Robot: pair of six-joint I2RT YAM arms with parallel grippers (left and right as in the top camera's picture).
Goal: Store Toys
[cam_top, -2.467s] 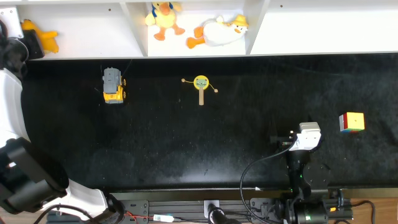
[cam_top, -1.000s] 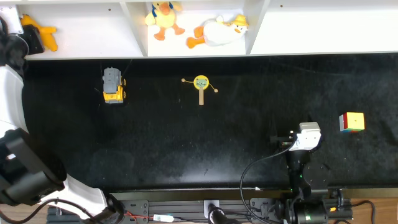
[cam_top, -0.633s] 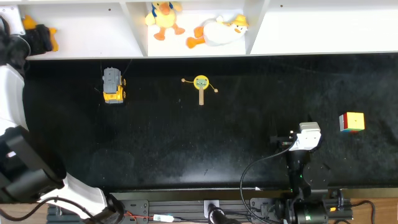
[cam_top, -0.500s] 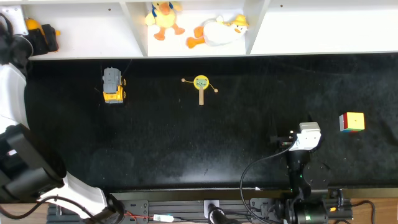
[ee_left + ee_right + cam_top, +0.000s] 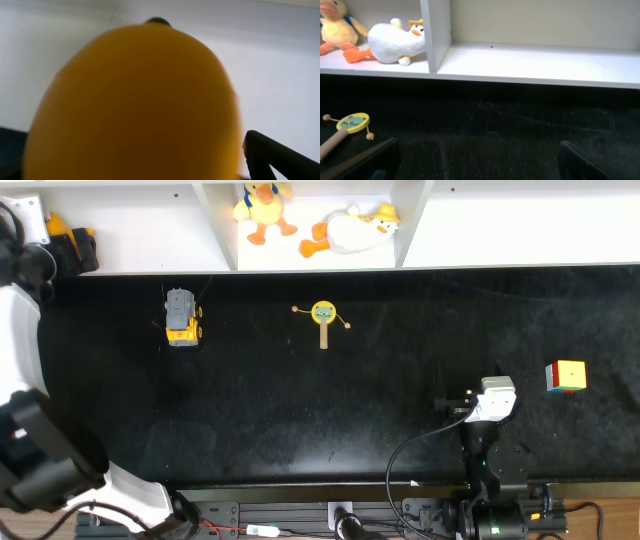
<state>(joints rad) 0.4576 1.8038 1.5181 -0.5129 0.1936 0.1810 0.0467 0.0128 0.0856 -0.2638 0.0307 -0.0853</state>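
Note:
A yellow-orange plush toy sits in the left compartment of the white shelf, and its rounded body bulges between the fingers of my left gripper, which is wide open. On the black mat lie a yellow and grey toy truck, a small rattle drum and a coloured cube. My right gripper hangs open and holds nothing, well above the mat at the front right, with the rattle drum off to one side of it.
The middle shelf compartment holds a yellow duck plush and a white goose plush. The right compartment floor is bare. A white divider separates them. Cables run along the table's front edge.
My left gripper has swung to the right inside the left compartment, and it now covers more of the yellow plush toy. The right arm and the toys on the mat have not moved.

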